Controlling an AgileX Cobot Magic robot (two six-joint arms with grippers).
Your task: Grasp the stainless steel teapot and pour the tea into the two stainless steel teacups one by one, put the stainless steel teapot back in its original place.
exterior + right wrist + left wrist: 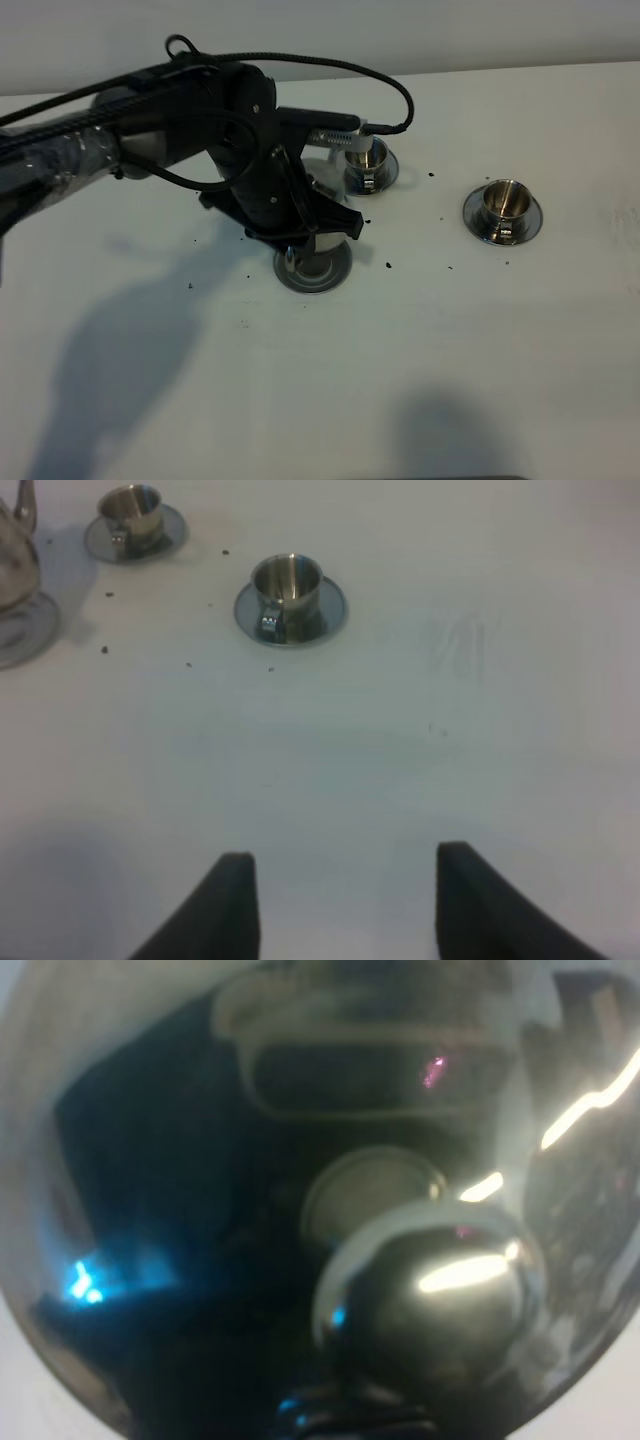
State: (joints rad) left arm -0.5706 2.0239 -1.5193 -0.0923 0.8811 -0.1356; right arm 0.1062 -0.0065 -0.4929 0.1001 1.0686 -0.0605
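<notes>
Left gripper (312, 238), we see, clenches the stainless steel teapot (430, 1290) over its saucer (336, 272). Our right gripper (340, 900) hangs released.

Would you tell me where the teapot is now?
Exterior view: the teapot is left of centre, under the left hand, over the wide saucer, beside the left cup.

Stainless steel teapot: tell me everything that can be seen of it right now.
The shiny, squat stainless steel teapot is held upright just above a wide round steel saucer on the white table. Its mirror-like domed lid carries a round ball knob. The right wrist view shows only its rounded side and a thin curved part above. From above, the black left gripper covers most of it, shut; whether it grips the handle is hidden.
</notes>
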